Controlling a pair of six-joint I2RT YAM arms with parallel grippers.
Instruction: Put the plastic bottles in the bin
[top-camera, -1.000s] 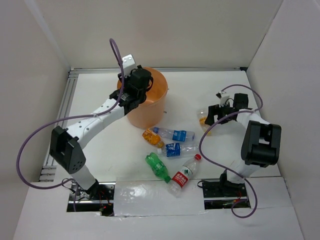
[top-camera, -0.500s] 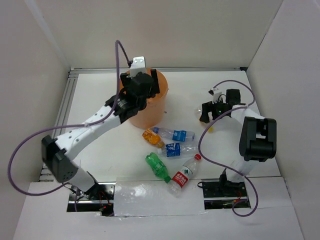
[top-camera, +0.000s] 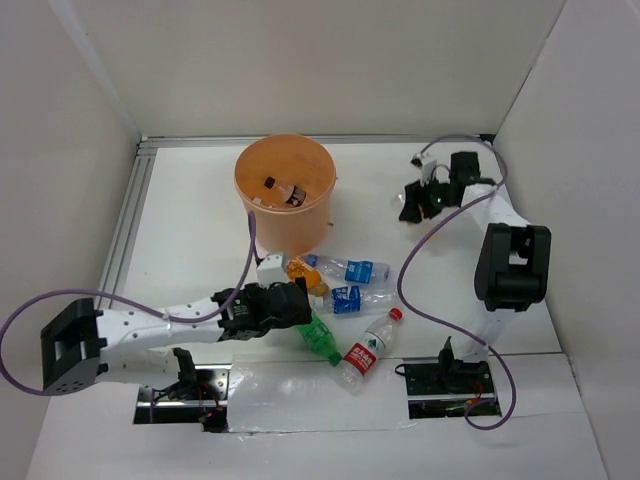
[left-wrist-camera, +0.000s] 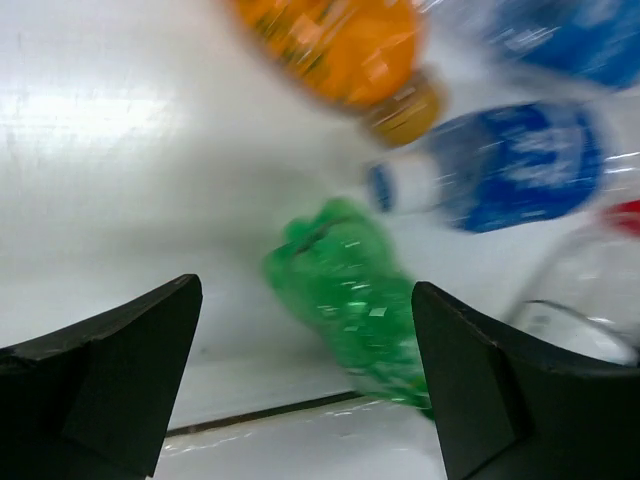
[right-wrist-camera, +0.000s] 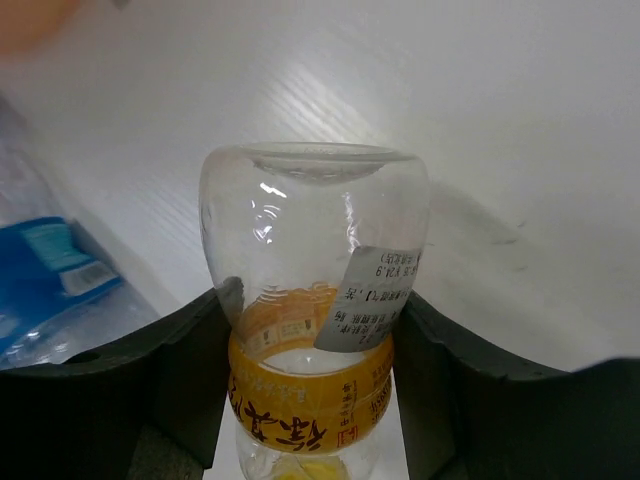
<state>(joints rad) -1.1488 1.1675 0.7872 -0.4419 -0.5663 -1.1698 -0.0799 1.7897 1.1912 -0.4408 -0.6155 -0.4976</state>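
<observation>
The orange bin stands at the back left with one small bottle inside. On the table lie a green bottle, an orange-filled one, two blue-labelled ones and a red-labelled clear one. My left gripper hangs low and open just short of the green bottle, which lies ahead of its spread fingers. My right gripper, at the back right, is shut on a clear bottle with a yellow label.
White walls close in the table on the left, back and right. An aluminium rail runs along the left edge. Purple cables loop from both arms. A blue-labelled bottle shows at the left of the right wrist view.
The left arm swung from above the bin down to the bottles near the front, opening and leaving a bottle in the bin. The right gripper closed on the yellow-labelled bottle and moved toward the back.
</observation>
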